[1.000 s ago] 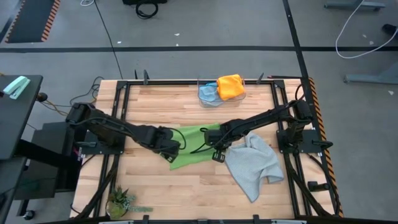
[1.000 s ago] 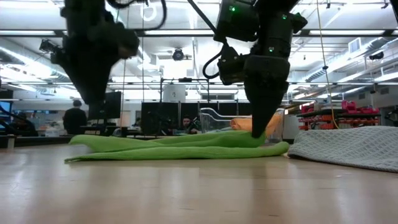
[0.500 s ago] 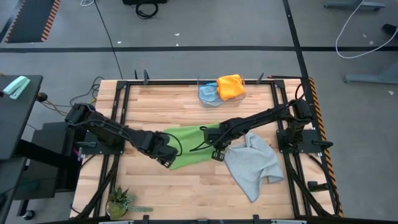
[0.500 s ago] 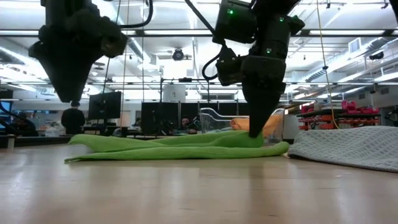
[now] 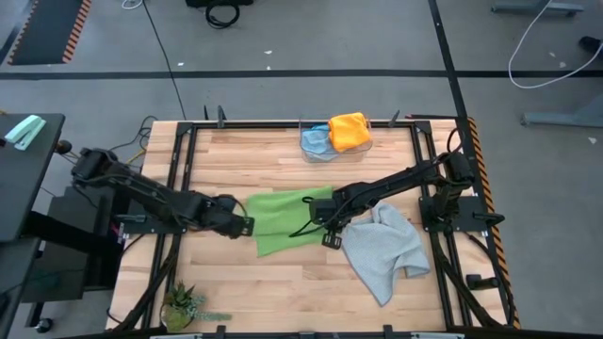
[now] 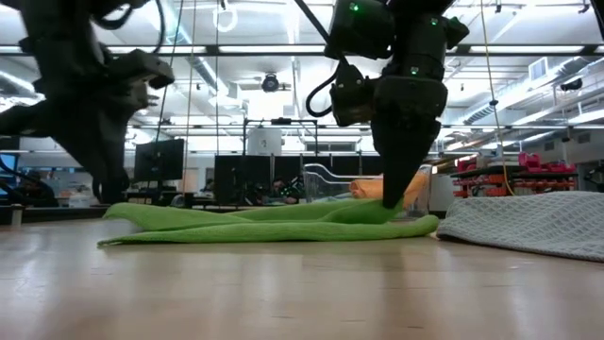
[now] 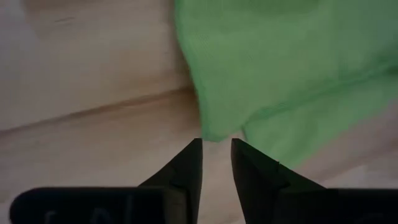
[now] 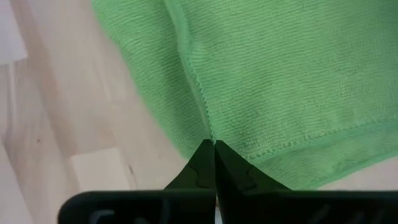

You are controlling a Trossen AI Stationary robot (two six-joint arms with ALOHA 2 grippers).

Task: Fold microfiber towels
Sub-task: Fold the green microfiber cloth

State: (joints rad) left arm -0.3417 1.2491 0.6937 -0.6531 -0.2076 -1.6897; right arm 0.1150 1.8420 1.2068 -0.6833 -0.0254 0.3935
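1. At the middle of the high view the green towel (image 5: 290, 219) lies flat on the bench (image 5: 283, 160), its long axis running left to right across the frame, slightly lower at its left end.
2. The left hand (image 5: 247, 226) sits just off the towel's left edge. In its wrist view the fingers (image 7: 189, 163) stand a narrow gap apart, with a green corner right at their tips — I cannot tell whether they have caught it.
3. The right hand (image 5: 327, 218) is at the towel's right end, its fingers pressed together and pinching the green hem — the wrist view shows the seam running straight into the tips (image 8: 214, 148).
4. So each hand has its own end, and the fold likely turns on carrying one end along that long axis over the other.
5. The grey towel (image 5: 384, 247) lies rumpled at lower right, just beside the green one; the blue (image 5: 315, 141) and orange (image 5: 350, 130) ones sit together at upper centre, well apart.
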